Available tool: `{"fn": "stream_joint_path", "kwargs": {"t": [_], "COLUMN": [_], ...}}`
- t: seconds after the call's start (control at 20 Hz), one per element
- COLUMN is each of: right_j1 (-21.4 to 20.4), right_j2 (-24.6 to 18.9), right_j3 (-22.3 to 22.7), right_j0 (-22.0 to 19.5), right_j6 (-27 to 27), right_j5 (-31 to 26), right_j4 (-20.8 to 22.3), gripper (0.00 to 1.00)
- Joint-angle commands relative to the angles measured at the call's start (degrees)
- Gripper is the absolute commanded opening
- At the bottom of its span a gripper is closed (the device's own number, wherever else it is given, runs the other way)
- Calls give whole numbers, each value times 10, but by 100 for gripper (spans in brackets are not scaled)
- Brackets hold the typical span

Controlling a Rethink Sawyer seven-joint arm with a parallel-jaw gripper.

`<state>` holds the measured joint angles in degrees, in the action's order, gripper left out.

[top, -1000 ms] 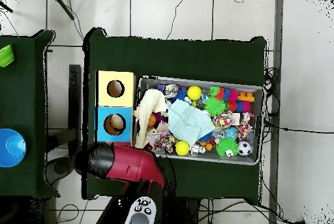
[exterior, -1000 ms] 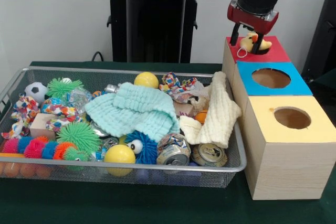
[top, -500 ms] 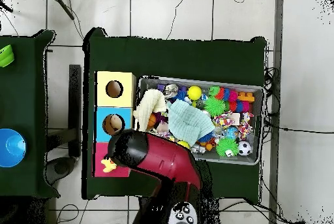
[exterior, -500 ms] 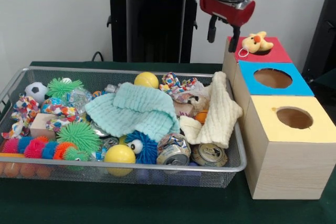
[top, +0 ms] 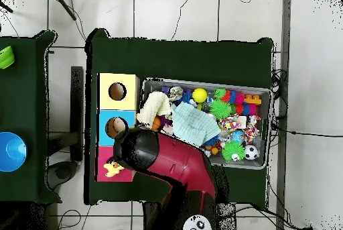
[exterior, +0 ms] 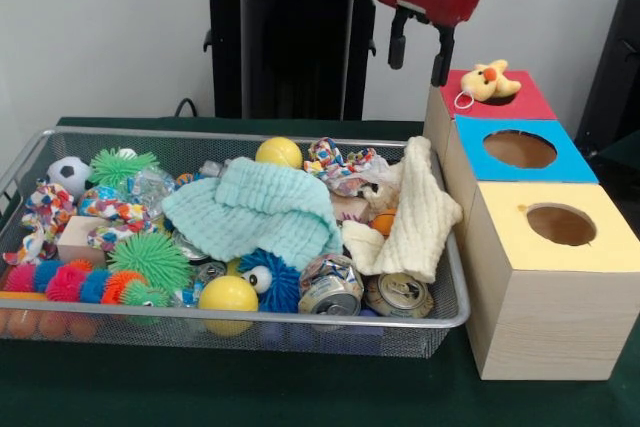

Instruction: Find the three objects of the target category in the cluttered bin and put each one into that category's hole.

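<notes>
The gripper [exterior: 419, 52] hangs in the air above the far end of the wire bin [exterior: 40, 327], up and to the left of the red-topped box [exterior: 500, 99] in the front view. Its jaws stand apart with nothing between them.

A small yellow plush duck [exterior: 487, 78] lies on the red top of that box, apart from the gripper; whether it covers the hole there cannot be told. In the overhead view the duck [top: 112, 168] shows on the red square beside the arm [top: 171, 163], which covers part of the bin.

Three wooden boxes stand in a row beside the bin on the dark green surface [exterior: 300, 392]: the red one, a blue-topped box [exterior: 515, 150] with a round hole, and a yellow-topped box [exterior: 555, 227] with a round hole.

The bin is full. A mint green cloth [exterior: 255, 209] lies across the middle, and a cream knitted cloth [exterior: 420, 212] drapes at the end nearest the boxes. Two crushed cans [exterior: 365, 292] lie at the near rim, next to a blue furry toy with eyes [exterior: 270, 282] and a yellow ball [exterior: 228, 295]. A second yellow ball [exterior: 278, 153] sits at the far side. Green spiky balls [exterior: 150, 259], a small soccer ball [exterior: 68, 174] and a wooden block [exterior: 80, 237] fill the other end.
</notes>
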<state>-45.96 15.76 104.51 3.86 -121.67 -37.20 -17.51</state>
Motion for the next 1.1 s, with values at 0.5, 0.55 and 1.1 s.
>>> {"fn": "stream_joint_path", "kwargs": {"t": [0.5, 0.55, 1.1], "right_j1": [-7, -6, -4], "right_j2": [-69, -72, -109], "right_j3": [48, 53, 84], "right_j0": [-22, -21, -38], "right_j6": [-82, -82, -61], "right_j5": [30, 34, -1], "right_j4": [-51, -55, -97], "gripper": [100, 100, 100]}}
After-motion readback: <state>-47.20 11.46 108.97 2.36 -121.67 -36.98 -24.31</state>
